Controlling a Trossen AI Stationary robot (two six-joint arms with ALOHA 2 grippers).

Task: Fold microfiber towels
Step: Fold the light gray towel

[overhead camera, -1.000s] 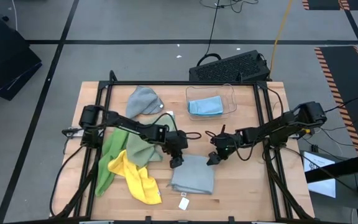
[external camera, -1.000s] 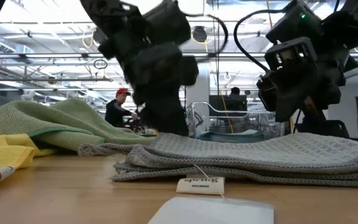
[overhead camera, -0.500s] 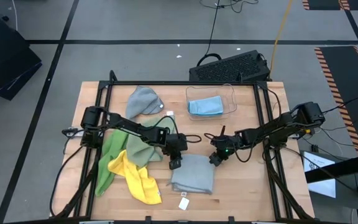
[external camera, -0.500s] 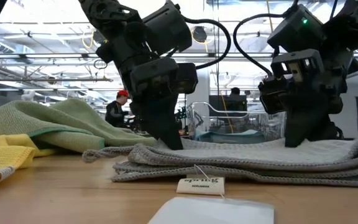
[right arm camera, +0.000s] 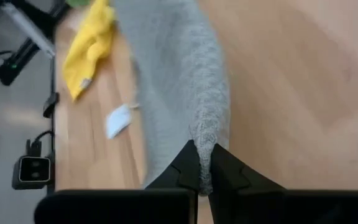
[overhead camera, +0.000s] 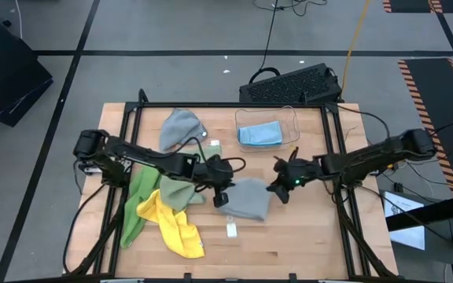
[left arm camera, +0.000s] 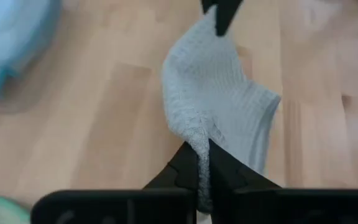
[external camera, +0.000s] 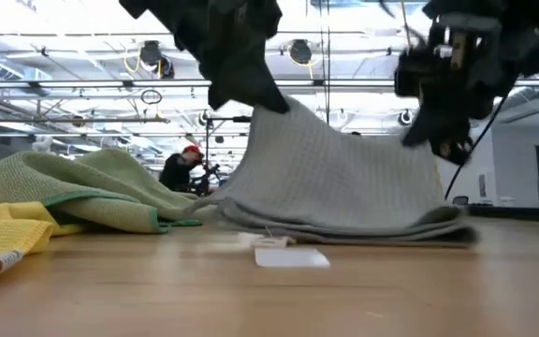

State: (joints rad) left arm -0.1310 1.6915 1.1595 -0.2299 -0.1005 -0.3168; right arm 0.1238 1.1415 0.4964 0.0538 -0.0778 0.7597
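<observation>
Two arms work over the wooden table, and both hold the same grey towel near the table's middle, between them. Beside it to the left lies a heap of green and yellow towels; another grey towel sits toward the far edge, and a light blue towel rests inside the clear bin.

The left gripper is pinched tight on one corner of the grey towel, and the right gripper is pinched tight on the opposite corner. In the low view the held edge is raised clear of the table like a tent, while the lower edge lies on the wood next to a small white tag.

To do this fold well, the two grippers should probably travel together at matching height and speed, so the raised edge stays taut and straight. Carrying it fully over the resting edge before lowering would line the edges up. Letting go only once the cloth lies flat should keep the layers from sliding or bunching.
</observation>
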